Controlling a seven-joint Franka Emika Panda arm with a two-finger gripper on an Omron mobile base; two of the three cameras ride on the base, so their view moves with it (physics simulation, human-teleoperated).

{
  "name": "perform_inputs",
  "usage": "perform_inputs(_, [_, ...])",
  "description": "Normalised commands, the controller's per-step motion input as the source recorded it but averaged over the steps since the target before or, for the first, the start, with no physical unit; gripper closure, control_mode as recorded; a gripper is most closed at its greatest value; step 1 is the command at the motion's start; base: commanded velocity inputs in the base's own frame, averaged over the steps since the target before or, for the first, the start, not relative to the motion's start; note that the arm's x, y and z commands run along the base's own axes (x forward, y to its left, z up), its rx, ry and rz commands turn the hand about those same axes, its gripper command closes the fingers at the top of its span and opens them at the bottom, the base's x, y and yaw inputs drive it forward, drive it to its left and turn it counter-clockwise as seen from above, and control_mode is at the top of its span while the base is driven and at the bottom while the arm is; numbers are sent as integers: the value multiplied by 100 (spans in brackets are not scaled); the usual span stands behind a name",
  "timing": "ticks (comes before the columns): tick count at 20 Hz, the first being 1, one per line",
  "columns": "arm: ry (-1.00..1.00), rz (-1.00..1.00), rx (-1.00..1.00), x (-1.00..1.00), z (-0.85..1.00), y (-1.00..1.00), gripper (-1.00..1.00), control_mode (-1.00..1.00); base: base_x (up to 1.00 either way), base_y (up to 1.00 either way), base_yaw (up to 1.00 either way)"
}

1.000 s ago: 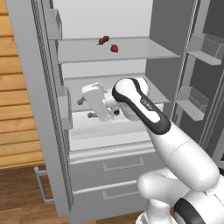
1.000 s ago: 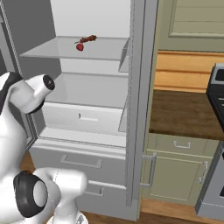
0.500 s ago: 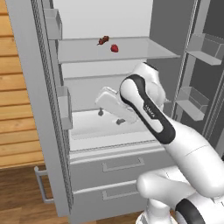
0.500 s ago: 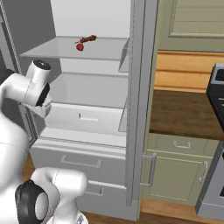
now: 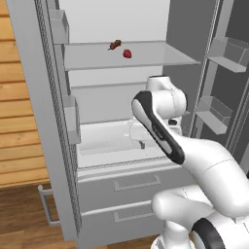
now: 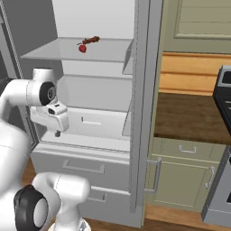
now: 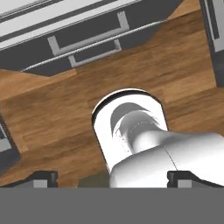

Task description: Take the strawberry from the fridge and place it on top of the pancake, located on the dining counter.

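Left base view has the fridge [image 5: 58,146] standing wide open, both doors swung out. Nearest the camera are the two closed drawers [image 5: 131,194] at the bottom, then a pale bin [image 5: 104,141] at mid height, and I can't make out anything sitting in it. Further up and back is the glass shelf [image 5: 97,61], and that's where the strawberry [image 5: 127,53] is, a little red dot lying just beside a darker brown-red morsel [image 5: 115,45]. Door bins [image 5: 214,111] on the right door look bare as far as I can tell.

The gripper [image 6: 57,133] hangs low in front of the bin, well below the strawberry, pointing down. In the hand view its fingertips [image 7: 43,178] sit far apart at the two bottom corners, so it's spread wide and gripping nothing, looking down at the wooden floor [image 7: 57,118].
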Motion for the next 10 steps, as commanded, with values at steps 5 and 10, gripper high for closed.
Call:
perform_inputs(5, [-13,0,-10,-29,-50,-86,-100,-100,0,0,0])
perform_inputs(10, [-11,-2,24,-5,-2,-70,-100,-100,0,0,0])
